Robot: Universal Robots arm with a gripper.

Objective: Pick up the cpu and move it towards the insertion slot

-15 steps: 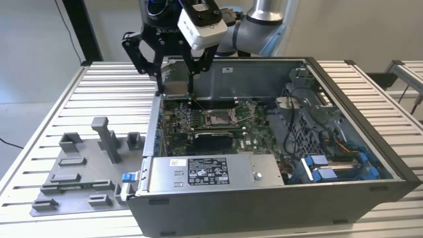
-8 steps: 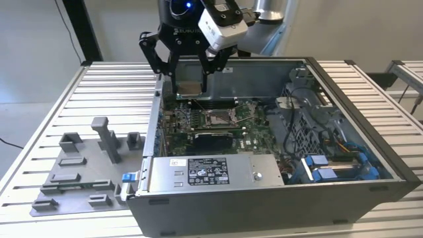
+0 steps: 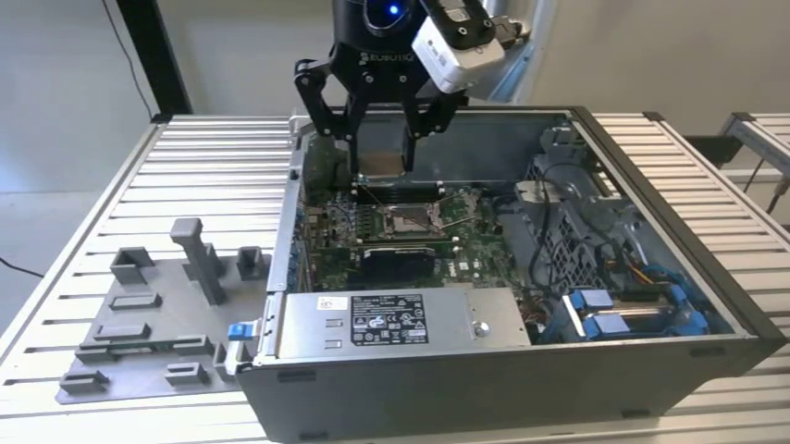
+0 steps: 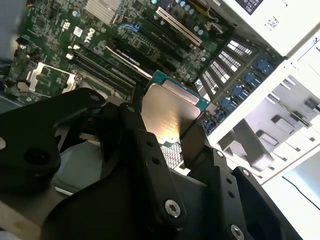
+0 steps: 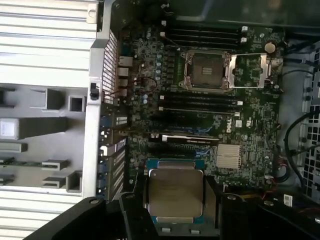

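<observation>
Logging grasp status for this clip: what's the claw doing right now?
Claw: closed on the cpu, which it holds apart from the insertion slot.

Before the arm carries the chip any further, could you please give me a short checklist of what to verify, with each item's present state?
1. Grasp: ok. The gripper is shut on two opposite edges of the cpu.
2. Clearance: ok. In the exterior view the cpu hangs above the motherboard, touching nothing.
3. Socket open: ok. The insertion slot shows a bare centre, with its hinged frame swung aside.
4. Alignment over the socket: not ok. In the first wrist view the cpu hangs apart from the insertion slot.
5. Corner orientation matching the socket: cannot tell.
</observation>
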